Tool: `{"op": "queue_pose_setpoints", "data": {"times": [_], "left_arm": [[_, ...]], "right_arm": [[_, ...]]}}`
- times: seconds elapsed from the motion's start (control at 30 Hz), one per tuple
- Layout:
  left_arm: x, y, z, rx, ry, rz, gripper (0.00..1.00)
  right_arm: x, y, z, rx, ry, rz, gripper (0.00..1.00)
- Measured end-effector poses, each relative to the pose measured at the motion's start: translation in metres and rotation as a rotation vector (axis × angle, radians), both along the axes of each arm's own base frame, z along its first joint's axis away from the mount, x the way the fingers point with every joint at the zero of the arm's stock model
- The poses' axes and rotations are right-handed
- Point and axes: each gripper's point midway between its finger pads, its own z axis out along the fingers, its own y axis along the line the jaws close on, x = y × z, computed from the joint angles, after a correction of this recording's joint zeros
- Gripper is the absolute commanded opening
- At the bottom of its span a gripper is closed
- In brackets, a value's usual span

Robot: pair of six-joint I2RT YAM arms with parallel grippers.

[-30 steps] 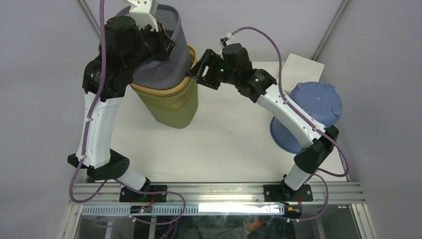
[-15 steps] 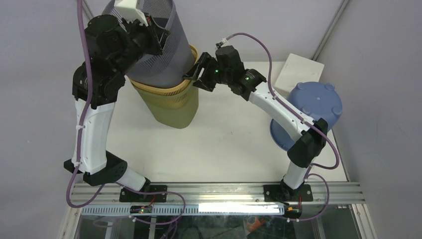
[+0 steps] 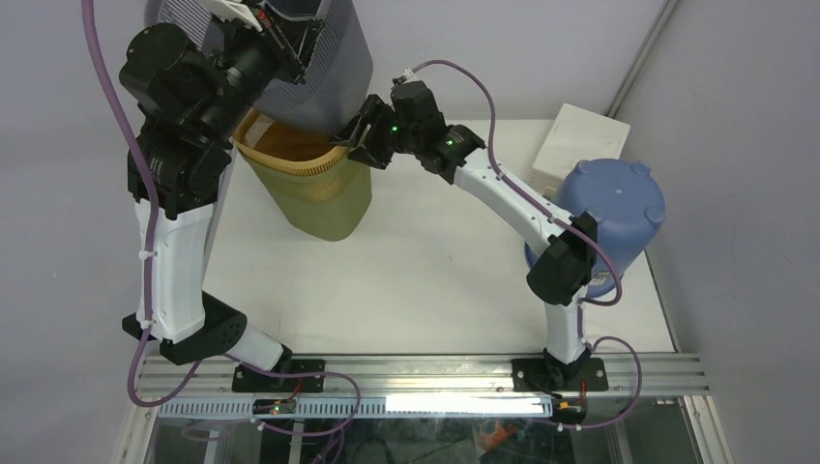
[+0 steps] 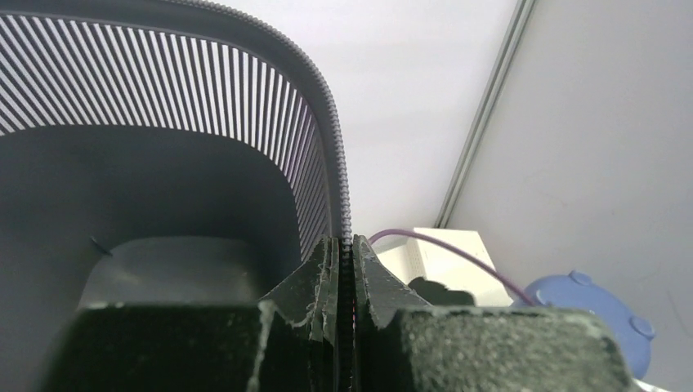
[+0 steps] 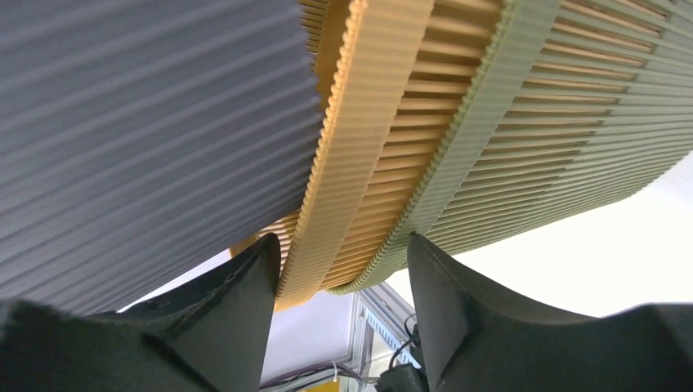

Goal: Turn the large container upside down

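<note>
Top external view: you are lifting the grey slatted basket (image 3: 334, 72) higher, now almost free of the nested orange-and-olive baskets (image 3: 324, 198) on the counter (image 3: 435, 271). Left claw (image 4: 344, 253) is clamping its rim; right claw (image 5: 343, 261) is part open at the nested rims. Inversion is still pending.

Left arm (image 3: 176, 266) and right arm (image 3: 503, 191), white and black, with purple cables (image 3: 104, 97).
Smooth white shells run between bulky black joints; small green lights (image 3: 393, 129) glow near the right wrist; the left pincer (image 4: 343, 242) has rough, dark, grainy fingers (image 4: 372, 278).
</note>
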Motion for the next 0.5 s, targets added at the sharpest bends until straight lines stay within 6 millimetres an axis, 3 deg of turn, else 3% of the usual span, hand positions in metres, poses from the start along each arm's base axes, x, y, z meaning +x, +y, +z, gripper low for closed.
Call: {"op": "queue_pose_setpoints", "data": {"times": [0.13,0.3,0.4,0.5], "left_arm": [[-0.004,0.001,0.015,-0.016,-0.058,-0.004,0.0],[-0.013,0.009,0.028,-0.029,-0.105,0.009,0.0],[-0.02,0.013,0.035,-0.038,-0.126,0.011,0.0],[-0.029,0.019,0.041,-0.052,-0.145,0.017,0.0]], "right_arm": [[0.01,0.02,0.001,0.016,-0.002,0.025,0.67],[0.006,0.024,0.002,0.006,-0.036,0.085,0.88],[-0.006,0.011,0.001,-0.017,-0.066,0.105,0.93],[-0.031,-0.021,0.01,-0.038,-0.118,0.126,0.96]]}}
